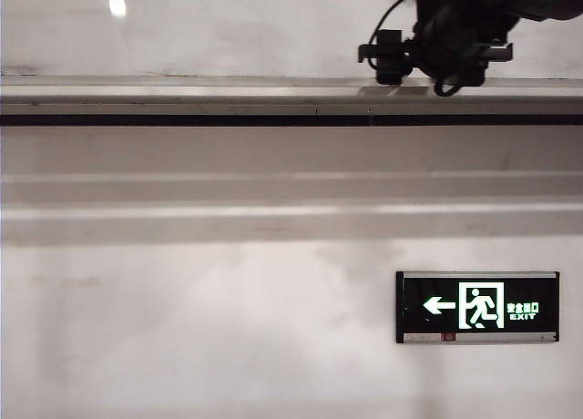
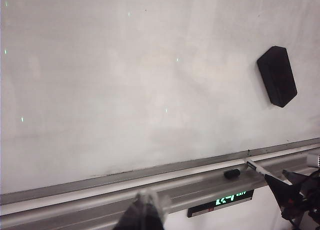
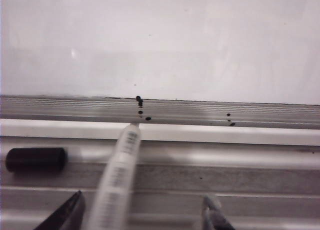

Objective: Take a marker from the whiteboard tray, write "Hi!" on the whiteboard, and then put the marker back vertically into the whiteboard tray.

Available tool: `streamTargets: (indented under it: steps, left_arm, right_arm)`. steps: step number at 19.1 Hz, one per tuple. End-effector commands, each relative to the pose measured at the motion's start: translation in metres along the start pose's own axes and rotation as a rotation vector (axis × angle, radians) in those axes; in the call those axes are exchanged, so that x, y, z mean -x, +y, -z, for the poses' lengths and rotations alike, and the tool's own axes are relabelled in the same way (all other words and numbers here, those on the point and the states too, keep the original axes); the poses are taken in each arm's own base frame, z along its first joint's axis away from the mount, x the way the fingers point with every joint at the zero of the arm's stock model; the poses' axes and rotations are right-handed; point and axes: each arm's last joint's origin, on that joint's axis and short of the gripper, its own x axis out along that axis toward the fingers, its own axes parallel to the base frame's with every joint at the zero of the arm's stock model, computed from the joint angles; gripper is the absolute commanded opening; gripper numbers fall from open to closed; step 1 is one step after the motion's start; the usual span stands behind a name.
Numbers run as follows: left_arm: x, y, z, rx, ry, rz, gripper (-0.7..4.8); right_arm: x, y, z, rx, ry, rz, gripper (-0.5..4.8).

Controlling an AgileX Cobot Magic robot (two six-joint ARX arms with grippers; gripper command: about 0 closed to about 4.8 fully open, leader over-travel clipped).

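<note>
The marker (image 3: 117,180) is a white barrel lying slantwise in the whiteboard tray (image 3: 250,160), its tip resting on the tray's pale rim. A loose black cap (image 3: 36,159) lies in the tray beside it. My right gripper (image 3: 144,196) is open wide with the barrel between its fingers, closer to one finger, and neither finger touches it. From the left wrist view the marker (image 2: 255,166), cap (image 2: 231,173) and right gripper (image 2: 287,187) show on the tray (image 2: 100,195) under the whiteboard (image 2: 125,80). My left gripper (image 2: 146,202) hangs shut and empty, well away along the tray.
A black eraser (image 2: 277,75) sticks to the whiteboard above the marker. Below the tray (image 1: 182,96) is a dull wall with pale mouldings and a lit exit sign (image 1: 476,307). The right arm (image 1: 446,36) hangs over the tray at the upper right. Small black ink dots (image 3: 140,105) mark the tray's back strip.
</note>
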Motion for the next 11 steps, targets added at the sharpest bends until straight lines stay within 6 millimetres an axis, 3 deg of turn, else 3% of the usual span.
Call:
streamTargets:
  steps: [1, 3, 5, 8, 11]
  left_arm:
    - [0.0009, -0.0002, -0.0035, -0.009, -0.020, -0.001, -0.06]
    - [0.0009, -0.0001, -0.0041, -0.010, -0.027, -0.003, -0.06]
    - [0.0011, -0.0002, -0.0050, -0.012, -0.035, -0.002, -0.06]
    - [0.0011, -0.0002, -0.0050, -0.011, -0.035, -0.002, -0.06]
    - [0.0011, -0.0002, -0.0051, -0.011, -0.036, -0.002, -0.06]
  right_arm:
    - [0.0005, 0.0023, -0.0039, -0.006, -0.017, -0.032, 3.01]
    - [-0.0007, 0.0027, -0.0009, -0.003, -0.006, -0.035, 3.00]
    - [-0.0012, 0.0027, 0.0004, -0.001, -0.002, -0.035, 2.44]
    - [-0.0013, 0.0027, 0.0010, 0.000, 0.002, -0.035, 2.22]
    - [-0.0013, 0.0025, 0.0021, 0.004, 0.013, -0.034, 1.32]
